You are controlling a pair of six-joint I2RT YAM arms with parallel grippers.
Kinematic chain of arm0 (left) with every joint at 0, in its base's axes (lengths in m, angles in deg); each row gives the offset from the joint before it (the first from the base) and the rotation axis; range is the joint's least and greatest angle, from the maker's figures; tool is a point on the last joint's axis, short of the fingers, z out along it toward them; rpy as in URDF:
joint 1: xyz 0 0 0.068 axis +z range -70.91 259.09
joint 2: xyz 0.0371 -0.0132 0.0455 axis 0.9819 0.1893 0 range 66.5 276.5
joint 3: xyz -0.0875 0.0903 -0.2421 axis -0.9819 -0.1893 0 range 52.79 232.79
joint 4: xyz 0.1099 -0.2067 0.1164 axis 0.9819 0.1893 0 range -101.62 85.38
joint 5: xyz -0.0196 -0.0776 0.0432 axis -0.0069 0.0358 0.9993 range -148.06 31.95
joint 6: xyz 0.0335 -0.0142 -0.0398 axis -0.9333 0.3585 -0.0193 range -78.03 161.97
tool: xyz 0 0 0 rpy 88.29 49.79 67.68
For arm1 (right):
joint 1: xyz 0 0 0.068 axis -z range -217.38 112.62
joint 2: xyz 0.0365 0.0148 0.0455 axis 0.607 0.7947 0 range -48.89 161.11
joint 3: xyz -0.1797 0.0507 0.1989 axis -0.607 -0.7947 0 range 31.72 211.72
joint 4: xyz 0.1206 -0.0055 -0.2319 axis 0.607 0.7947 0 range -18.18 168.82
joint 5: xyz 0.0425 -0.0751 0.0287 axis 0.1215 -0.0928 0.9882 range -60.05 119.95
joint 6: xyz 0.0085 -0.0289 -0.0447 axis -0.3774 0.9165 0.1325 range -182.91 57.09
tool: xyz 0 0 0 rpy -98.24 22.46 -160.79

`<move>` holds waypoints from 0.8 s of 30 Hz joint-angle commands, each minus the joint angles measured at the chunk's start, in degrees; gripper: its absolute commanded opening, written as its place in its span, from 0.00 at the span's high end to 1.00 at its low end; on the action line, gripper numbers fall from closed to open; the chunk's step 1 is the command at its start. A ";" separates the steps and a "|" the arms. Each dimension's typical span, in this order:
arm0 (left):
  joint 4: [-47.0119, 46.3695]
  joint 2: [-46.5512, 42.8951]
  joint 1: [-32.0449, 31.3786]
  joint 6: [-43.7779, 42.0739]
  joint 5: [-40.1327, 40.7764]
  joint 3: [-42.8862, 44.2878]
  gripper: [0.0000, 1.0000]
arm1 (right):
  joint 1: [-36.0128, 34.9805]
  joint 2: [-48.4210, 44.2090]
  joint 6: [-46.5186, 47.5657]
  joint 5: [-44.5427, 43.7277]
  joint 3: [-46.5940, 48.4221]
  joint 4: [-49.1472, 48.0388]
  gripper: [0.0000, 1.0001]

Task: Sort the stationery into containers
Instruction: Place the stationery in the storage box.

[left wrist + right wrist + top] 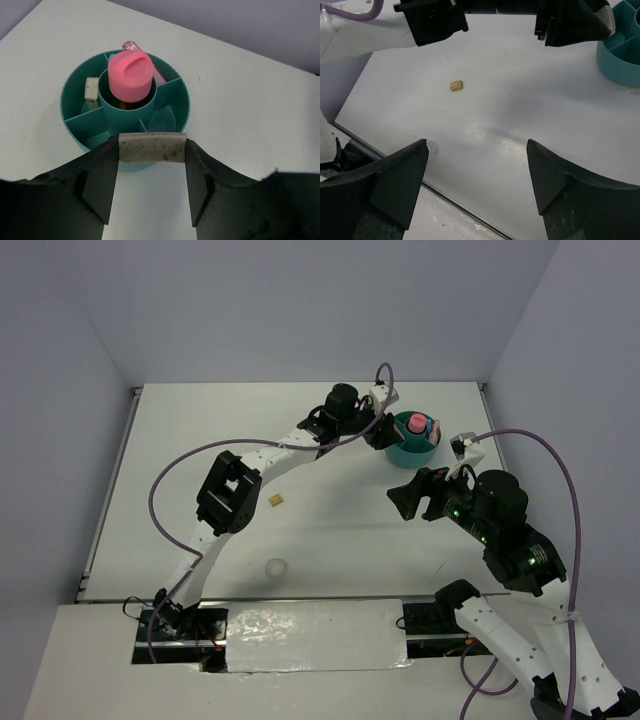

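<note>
- White table (330, 540) with pale grey walls around it is carrying everything I am working with; nothing else is standing on it besides the task pieces.
- I am judging the sorting as well past the half. The pink tube (131, 75) is standing in the centre cup of the teal organizer (75, 85), a white block (91, 89) is leaning in a ring compartment on the left, and a pink stick (159, 75) is lying behind the tube.
- From the top view something blue is also showing in the organizer, perhaps a stick, but it is too small for me to be sure.
- My left gripper (152, 156) is holding a grey-white block (152, 146) crosswise between its half-open fingers, hanging over the near rim of the organizer, so this piece is looking close to release.
- Left to do: a tan block (456, 85) is lying on the table near the left arm's elbow, and a clear ring (276, 567) is lying nearer to the bases, well apart from the organizer.
- My right gripper (476, 150) is hovering wide apart with nothing in it, near the organizer.
- As for obstacles, the two wrists are crowding different sides of the organizer, and the left arm is stretching round the left and back of the tan block, clear of the right gripper's way to it.
</note>
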 commanded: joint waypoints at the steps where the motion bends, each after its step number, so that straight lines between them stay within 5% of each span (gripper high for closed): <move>1: -5.91 1.11 0.68 -1.28 -4.07 1.63 0.49 | -0.53 0.06 -0.31 1.13 1.14 -0.26 0.14; 24: -13.65 9.64 2.97 5.57 -9.17 7.69 0.30 | -0.36 2.34 0.13 2.88 0.26 -1.76 0.15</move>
